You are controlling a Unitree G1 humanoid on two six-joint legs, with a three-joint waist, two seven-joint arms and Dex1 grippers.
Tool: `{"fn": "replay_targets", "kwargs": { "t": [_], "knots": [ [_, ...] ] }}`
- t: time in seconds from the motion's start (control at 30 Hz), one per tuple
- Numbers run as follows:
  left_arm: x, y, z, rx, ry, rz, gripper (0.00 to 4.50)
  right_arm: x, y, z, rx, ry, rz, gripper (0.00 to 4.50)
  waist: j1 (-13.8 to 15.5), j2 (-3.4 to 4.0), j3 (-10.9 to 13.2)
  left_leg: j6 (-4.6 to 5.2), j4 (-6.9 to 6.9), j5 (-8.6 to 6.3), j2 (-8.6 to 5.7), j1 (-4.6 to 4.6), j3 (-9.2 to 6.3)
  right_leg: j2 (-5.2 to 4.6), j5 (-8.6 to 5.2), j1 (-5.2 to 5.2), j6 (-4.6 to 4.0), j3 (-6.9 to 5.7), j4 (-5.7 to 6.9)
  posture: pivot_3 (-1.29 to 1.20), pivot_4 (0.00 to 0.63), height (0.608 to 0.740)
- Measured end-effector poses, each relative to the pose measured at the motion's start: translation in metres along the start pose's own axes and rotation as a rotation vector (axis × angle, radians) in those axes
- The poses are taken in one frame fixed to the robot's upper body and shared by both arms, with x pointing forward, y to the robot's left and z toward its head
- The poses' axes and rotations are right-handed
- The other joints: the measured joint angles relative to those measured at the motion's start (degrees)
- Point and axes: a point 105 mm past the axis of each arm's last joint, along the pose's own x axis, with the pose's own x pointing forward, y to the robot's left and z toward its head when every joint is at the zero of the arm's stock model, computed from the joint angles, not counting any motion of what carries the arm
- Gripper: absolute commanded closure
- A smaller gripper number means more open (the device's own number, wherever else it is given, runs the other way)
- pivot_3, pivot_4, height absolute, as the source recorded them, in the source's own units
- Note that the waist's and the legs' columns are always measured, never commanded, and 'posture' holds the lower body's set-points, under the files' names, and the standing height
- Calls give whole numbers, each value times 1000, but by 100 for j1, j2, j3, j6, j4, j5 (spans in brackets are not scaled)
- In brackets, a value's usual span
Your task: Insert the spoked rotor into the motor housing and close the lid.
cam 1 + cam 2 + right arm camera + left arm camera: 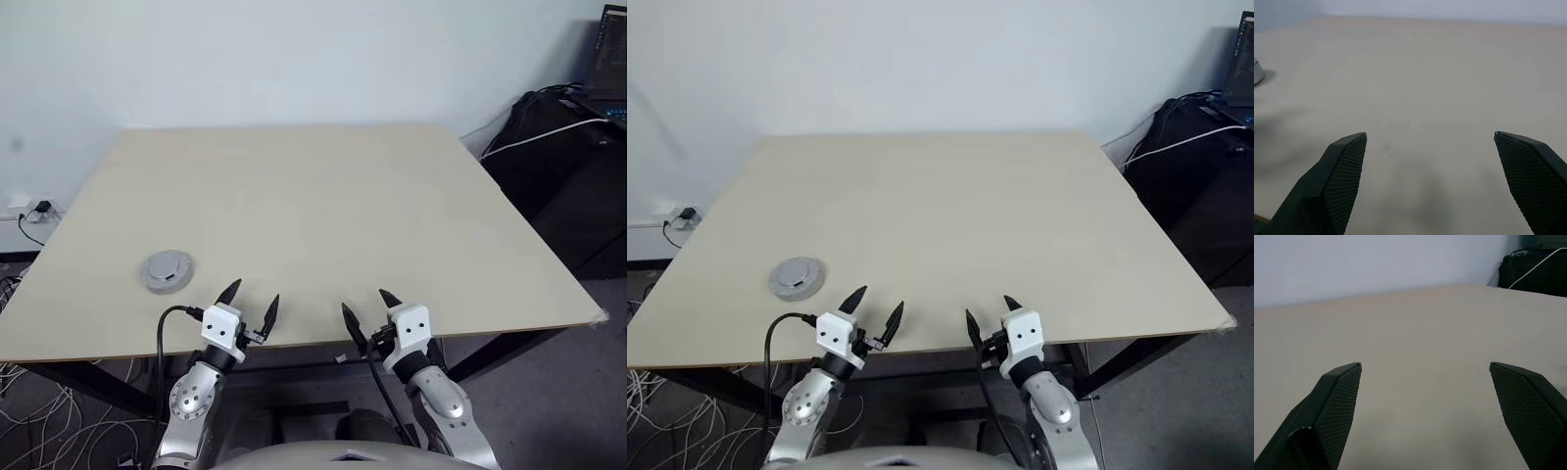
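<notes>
Two pincers, left (249, 305) and right (364, 307), both spread wide and empty, with black pointed, cross-hatched fingertips (1337, 406) over the near bench edge. Round grey metal housing (167, 271) lies flat on the smooth beige bench (323, 206), near the left front, beside the left pincer but apart from it.

bench (323, 211): pale beige top on dark legs, set against the wall ahead of me | on it: one round grey metal part (167, 271) with a raised centre, lying flat near my front-left edge | which motor piece it is: cannot tell
</notes>
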Motion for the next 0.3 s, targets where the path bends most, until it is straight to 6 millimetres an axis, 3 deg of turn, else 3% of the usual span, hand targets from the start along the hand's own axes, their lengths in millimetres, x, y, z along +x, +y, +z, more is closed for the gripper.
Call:
{"fn": "replay_targets", "kwargs": {
  "t": [0.3],
  "knots": [
    [2, -4, 1, -14, 14, -10, 65, 0, 0, -1, -1, 5, -5, 0, -1, 1, -3, 0, 10, 0, 0, 2, -2, 0, 0, 6, 2, -1, 5, 0, 0, 740]
  ]
}}
